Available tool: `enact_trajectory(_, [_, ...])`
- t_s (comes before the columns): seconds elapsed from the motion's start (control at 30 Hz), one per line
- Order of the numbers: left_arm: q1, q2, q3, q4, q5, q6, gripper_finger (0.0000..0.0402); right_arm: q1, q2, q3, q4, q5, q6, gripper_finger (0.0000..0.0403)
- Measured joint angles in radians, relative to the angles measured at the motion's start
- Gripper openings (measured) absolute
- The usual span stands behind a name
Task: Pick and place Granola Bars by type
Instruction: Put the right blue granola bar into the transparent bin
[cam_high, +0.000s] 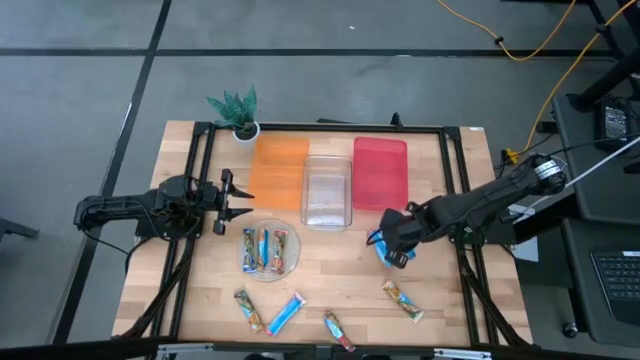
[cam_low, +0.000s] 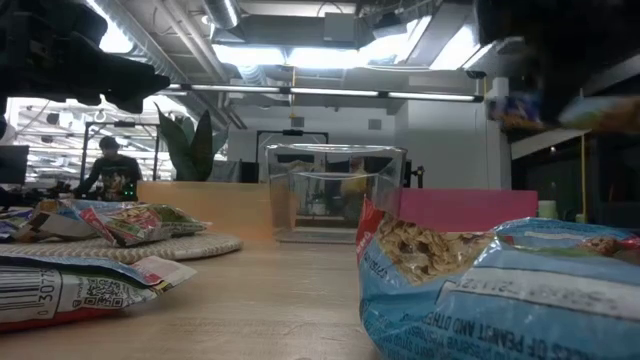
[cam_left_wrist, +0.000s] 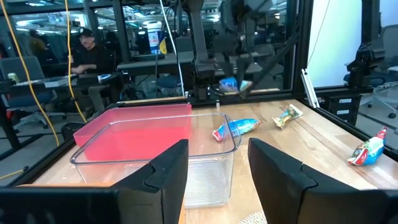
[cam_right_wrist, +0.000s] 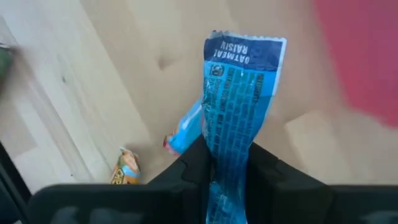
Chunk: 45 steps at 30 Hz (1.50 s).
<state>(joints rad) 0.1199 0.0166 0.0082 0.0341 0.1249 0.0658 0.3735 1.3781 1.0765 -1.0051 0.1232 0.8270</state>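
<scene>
Glossy blue bar (cam_right_wrist: 239, 106); seemingly matt wooden table (cam_high: 440, 310).

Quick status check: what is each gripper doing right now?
Left gripper: open, holding nothing, waiting beside the round plate.
Right gripper: shut on a blue granola bar, lifted near the red bin.

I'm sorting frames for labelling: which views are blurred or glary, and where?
Right wrist view: the blue bar in the right gripper is sharp, the red bin smeared. Low view: the near blue wrapper is soft, the ceiling lights glare. Left wrist view: the far arm is blurred. High view: evenly lit.
</scene>
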Motion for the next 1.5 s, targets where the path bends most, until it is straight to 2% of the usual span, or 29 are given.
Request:
enact_trajectory(0.23, [0.000,0.000,0.000,0.000,0.000,0.000,0.0163,-0.027,0.000,0.136,-0.098,0.043,-0.119,0.0069])
enact_trajectory(0.43, [0.000,0.000,0.000,0.000,0.000,0.000,0.0162,-0.085,0.000,0.222,-0.114,0.046,-0.267,0.0069])
enact_trajectory(0.77, [0.000,0.000,0.000,0.000,0.000,0.000,0.0161,-0.257,0.000,0.350,-0.115,0.035,-0.556,0.0069])
enact_trajectory(1.03, [0.000,0.000,0.000,0.000,0.000,0.000,0.0165,-0.430,0.009,0.442,-0.109,-0.053,-0.725,0.0069])
enact_trajectory(1.23, [0.000,0.000,0.000,0.000,0.000,0.000,0.0161,-0.516,0.088,0.527,-0.116,-0.114,-0.821,0.0069])
enact_trajectory(1.5, [0.000,0.000,0.000,0.000,0.000,0.000,0.0164,-0.583,0.308,0.745,-0.207,-0.154,-0.921,0.0069])
